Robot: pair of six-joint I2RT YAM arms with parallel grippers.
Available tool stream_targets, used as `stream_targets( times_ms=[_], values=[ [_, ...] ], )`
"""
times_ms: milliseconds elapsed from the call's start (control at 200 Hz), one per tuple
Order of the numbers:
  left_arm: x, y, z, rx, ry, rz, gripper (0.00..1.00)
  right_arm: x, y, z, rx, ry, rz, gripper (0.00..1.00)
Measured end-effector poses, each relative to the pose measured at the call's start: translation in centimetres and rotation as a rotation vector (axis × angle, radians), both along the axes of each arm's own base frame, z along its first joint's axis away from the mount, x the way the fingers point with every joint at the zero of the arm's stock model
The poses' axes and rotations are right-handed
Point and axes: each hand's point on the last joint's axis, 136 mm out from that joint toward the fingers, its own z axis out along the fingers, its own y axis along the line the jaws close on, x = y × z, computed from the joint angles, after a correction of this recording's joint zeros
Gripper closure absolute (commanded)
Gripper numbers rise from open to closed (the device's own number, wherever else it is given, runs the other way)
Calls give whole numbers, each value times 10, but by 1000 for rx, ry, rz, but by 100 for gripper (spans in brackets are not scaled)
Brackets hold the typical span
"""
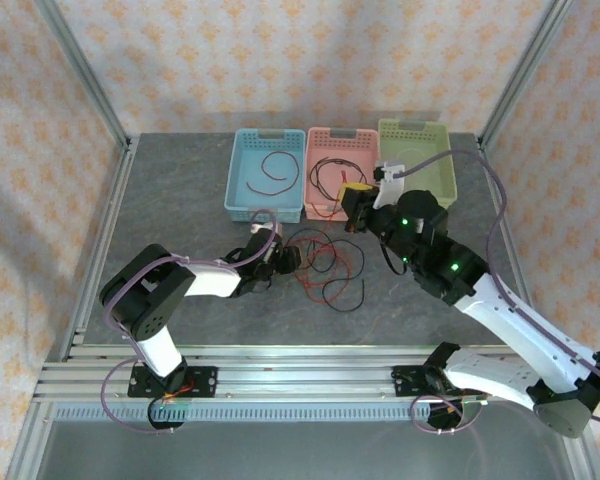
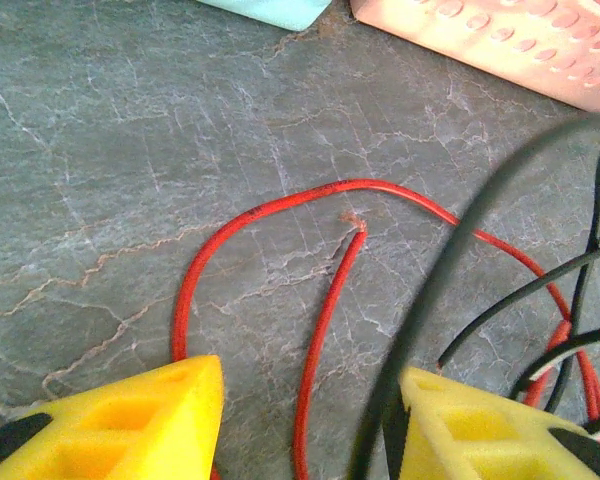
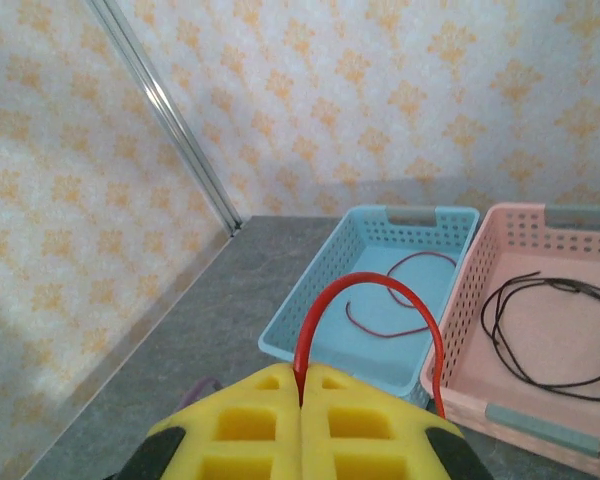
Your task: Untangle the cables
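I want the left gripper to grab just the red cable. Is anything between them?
Yes. A black cable arcs across the left gripper's open gap, close beside one yellow finger, above the red cable lying on the table. Closing there would probably catch both.

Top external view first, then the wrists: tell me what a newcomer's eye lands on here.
The tangle of red and black cables sprawled in the middle of the grey table catches the eye first. Behind it, along the far edge, stand a blue basket, a pink basket and a green basket in a row. In the right wrist view, the right end effector is shut on a red cable that arches up from its jaws.
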Motion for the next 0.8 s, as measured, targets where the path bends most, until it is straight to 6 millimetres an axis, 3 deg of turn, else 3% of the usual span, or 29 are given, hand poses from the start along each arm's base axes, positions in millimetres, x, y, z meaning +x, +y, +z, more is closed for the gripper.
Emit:
stream_targets(
  times_ms=[330,611,801],
  values=[
    [0,0,0,-2,-6,2,54,-5,-16,18,-16,-50,-46,100],
    [-1,3,-2,-3,-15,7,58,-18,-44,73,13,-167,-113,100],
    [0,4,-2,3,-19,16,52,-21,-53,83,8,-196,-141,100]
  ],
)
